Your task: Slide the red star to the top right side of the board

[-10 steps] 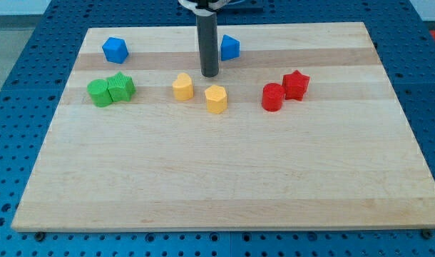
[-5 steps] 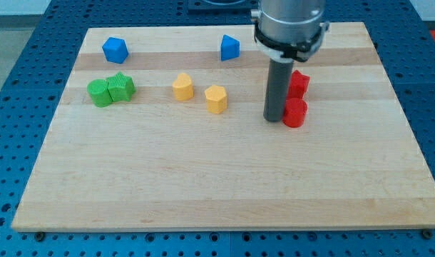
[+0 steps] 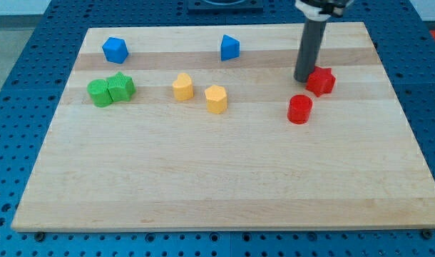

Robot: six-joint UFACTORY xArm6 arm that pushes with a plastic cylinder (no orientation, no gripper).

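My tip (image 3: 304, 78) now rests against the left side of the red star (image 3: 321, 81), having swung from the left of the red pair up to the star's upper-left flank; there are no fingers on this rod, so nothing is open, closed or gripped. The star has shifted right and slightly up, parting from the red cylinder (image 3: 299, 109), which now sits apart below and to its left. The star lies in the right half of the tabletop (image 3: 203, 185), short of the top right corner; the push probably needs to carry on upward and rightward. The blue, yellow and green blocks appear undisturbed on the view's left.
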